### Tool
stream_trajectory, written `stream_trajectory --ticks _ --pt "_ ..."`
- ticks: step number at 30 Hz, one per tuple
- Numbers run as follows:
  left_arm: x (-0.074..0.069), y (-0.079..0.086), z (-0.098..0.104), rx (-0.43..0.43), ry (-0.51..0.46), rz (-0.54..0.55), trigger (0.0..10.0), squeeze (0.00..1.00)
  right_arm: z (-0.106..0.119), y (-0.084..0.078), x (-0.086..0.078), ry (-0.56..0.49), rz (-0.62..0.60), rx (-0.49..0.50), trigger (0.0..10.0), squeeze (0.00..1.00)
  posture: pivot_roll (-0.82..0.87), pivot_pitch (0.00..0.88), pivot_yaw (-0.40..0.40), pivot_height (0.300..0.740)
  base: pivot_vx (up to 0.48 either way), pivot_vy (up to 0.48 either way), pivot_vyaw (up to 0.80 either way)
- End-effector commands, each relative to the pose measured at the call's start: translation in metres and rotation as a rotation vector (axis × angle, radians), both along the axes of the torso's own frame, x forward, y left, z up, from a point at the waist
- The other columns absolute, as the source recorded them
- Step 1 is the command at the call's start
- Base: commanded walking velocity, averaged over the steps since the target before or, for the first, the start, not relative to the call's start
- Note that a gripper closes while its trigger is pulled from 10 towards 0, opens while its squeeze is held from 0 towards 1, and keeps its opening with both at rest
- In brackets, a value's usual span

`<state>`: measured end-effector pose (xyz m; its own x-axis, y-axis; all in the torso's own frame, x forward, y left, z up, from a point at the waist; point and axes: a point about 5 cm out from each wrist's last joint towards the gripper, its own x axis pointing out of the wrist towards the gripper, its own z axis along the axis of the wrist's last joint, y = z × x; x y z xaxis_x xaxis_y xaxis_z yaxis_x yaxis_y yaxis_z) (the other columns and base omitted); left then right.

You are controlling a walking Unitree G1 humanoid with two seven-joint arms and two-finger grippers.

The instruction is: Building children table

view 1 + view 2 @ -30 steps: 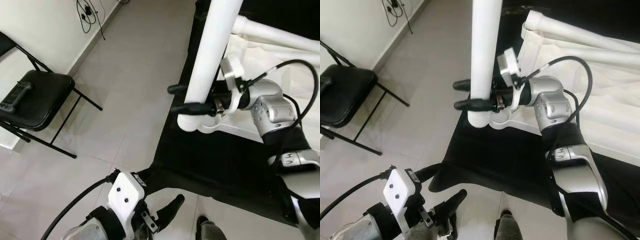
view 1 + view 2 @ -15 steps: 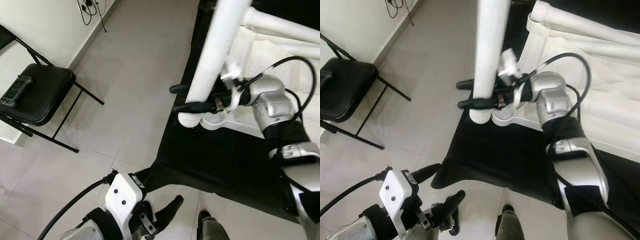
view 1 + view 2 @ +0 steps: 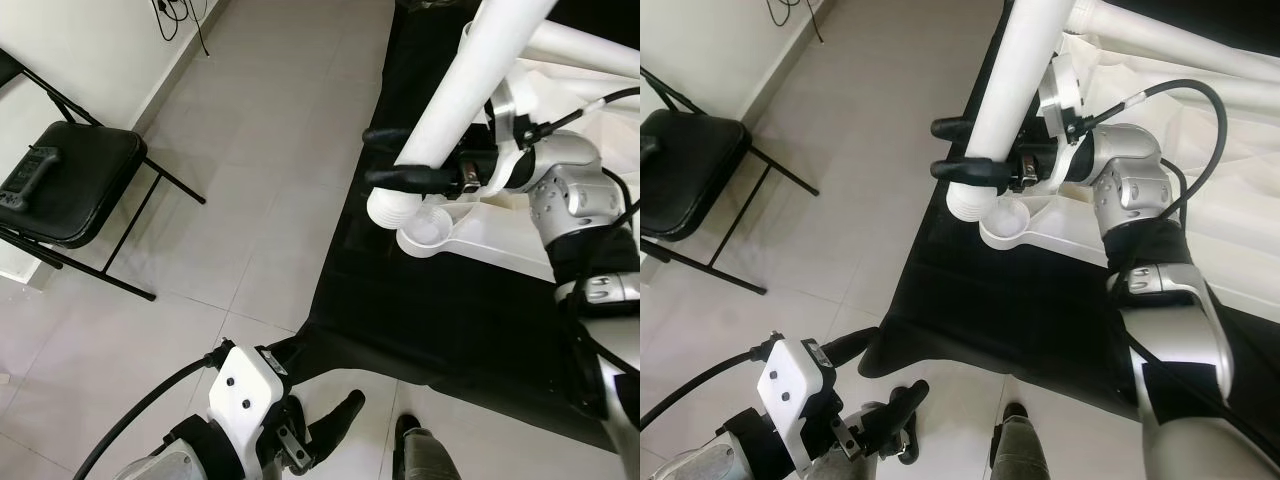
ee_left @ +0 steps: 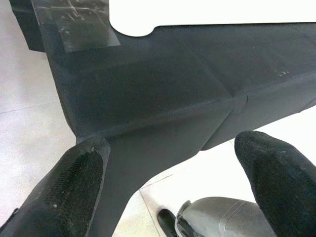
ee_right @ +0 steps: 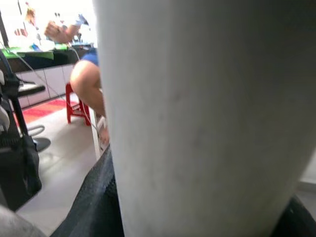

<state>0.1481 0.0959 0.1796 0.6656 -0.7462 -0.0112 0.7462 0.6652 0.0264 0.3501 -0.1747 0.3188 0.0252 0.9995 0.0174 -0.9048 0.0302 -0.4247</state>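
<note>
Your right claw [image 3: 388, 156] is clamped on the white table leg [image 3: 465, 92], one black finger on each side of the tube. The leg tilts, its ribbed lower end hanging just below the claw and just above the round socket [image 3: 432, 232] at the corner of the white tabletop [image 3: 1230, 215]. The tabletop lies on a black cloth [image 3: 440, 310] draped over a raised work table. Your left claw [image 4: 168, 177] hangs low with its fingers apart, gripping nothing, the cloth's corner ahead of it. A black folding chair [image 3: 65, 190] stands well apart from both claws, by the wall.
</note>
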Motion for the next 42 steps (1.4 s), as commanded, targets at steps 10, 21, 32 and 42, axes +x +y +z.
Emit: stream_trajectory --ticks 10,21,32,42 --pt "-0.005 0.002 -0.002 0.012 0.028 -0.013 10.0 0.0 -0.018 -0.004 -0.008 0.024 0.009 -0.113 10.0 0.0 0.07 0.399 0.101 0.74 0.0 0.0 0.0" --pt "-0.004 0.002 -0.003 0.016 0.028 -0.016 10.0 0.0 -0.025 -0.005 -0.01 0.029 0.017 -0.149 10.0 0.0 0.07 0.387 0.104 0.74 0.0 0.0 0.0" --pt "-0.005 0.002 -0.004 0.019 0.029 -0.014 10.0 0.0 -0.024 -0.02 -0.007 0.041 -0.047 -0.151 10.0 0.0 0.06 0.375 0.104 0.74 0.0 0.0 0.0" --pt "-0.005 0.002 -0.004 0.018 0.031 -0.017 10.0 0.0 -0.022 -0.024 -0.009 0.043 -0.051 -0.165 10.0 0.0 0.07 0.382 0.109 0.74 0.0 0.0 0.0"
